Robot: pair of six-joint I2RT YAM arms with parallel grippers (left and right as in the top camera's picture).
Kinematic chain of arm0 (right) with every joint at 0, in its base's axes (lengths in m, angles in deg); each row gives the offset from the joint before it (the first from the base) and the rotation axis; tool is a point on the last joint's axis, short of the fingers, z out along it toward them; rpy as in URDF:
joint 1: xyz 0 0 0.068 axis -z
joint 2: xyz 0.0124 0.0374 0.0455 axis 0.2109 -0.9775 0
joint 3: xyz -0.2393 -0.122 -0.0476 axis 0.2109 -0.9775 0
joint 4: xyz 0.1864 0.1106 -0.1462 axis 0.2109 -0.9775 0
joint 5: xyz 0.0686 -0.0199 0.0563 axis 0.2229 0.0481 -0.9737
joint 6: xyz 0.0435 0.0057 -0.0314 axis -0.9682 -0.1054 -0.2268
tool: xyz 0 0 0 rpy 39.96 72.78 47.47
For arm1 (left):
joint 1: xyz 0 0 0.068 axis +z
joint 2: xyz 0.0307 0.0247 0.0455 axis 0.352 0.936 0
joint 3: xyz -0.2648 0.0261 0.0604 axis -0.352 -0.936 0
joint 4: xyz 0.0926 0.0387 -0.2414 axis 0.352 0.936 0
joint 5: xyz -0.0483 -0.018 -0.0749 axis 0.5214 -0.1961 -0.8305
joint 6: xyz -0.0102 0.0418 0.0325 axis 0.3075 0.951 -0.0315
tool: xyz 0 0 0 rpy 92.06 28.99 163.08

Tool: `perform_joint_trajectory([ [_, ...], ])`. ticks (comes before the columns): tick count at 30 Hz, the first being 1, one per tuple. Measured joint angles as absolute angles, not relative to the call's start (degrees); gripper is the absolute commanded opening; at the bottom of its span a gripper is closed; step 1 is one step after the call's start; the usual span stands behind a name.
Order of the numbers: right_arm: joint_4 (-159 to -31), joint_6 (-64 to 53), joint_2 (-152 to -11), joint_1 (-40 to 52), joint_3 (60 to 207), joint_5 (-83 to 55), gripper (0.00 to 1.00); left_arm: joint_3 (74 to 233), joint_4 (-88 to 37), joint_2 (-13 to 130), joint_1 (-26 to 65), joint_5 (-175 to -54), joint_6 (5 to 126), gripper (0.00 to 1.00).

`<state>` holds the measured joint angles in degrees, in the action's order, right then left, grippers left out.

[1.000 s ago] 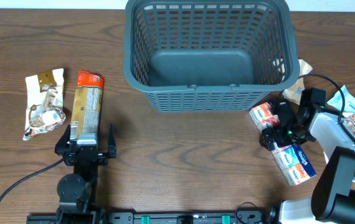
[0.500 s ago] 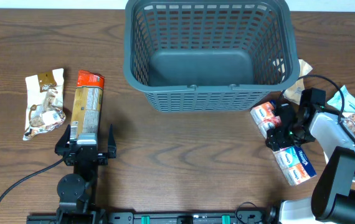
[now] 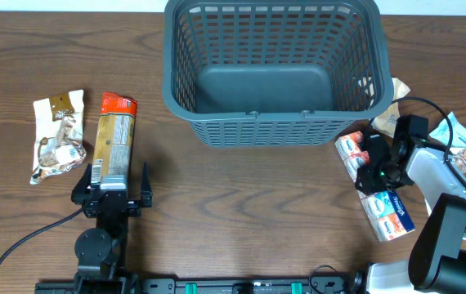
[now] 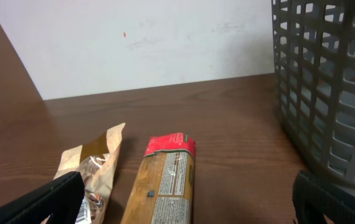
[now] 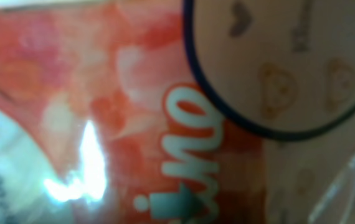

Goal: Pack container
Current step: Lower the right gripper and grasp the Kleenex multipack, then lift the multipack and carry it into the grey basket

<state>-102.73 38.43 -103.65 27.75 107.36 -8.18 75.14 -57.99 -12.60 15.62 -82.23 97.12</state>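
The container, a big dark grey lattice basket (image 3: 257,129), stands empty at the back centre; its wall (image 4: 327,93) fills the right of the left wrist view. A long red, white and blue tissue packet (image 3: 390,219) lies slanted at the right. My right gripper (image 3: 370,167) sits over its upper half, fingers hidden. That packet's orange-red wrapper (image 5: 134,124) fills the right wrist view. My left gripper (image 3: 112,184) is held open above the table, holding nothing. The near end of a yellow packet with a red top (image 3: 116,135) (image 4: 165,180) lies below its fingers.
A brown and white snack bag (image 3: 57,135) (image 4: 93,165) lies left of the yellow packet. A pale blue and white packet (image 3: 463,139) and a beige wrapper (image 3: 396,110) lie right of the basket, near the right arm's cable.
The right gripper's jaws have drawn in around the long packet, and the packet's upper end has slid a little to the right. The left arm has not moved.
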Motion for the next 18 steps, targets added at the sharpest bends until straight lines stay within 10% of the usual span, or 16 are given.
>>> perform_joint_trajectory([
  [18, -97.99, 29.65, -103.72, 27.75, 108.26, -8.71, 0.02, 75.14, -57.86, -12.60, 15.62, -82.23, 97.25, 0.99],
])
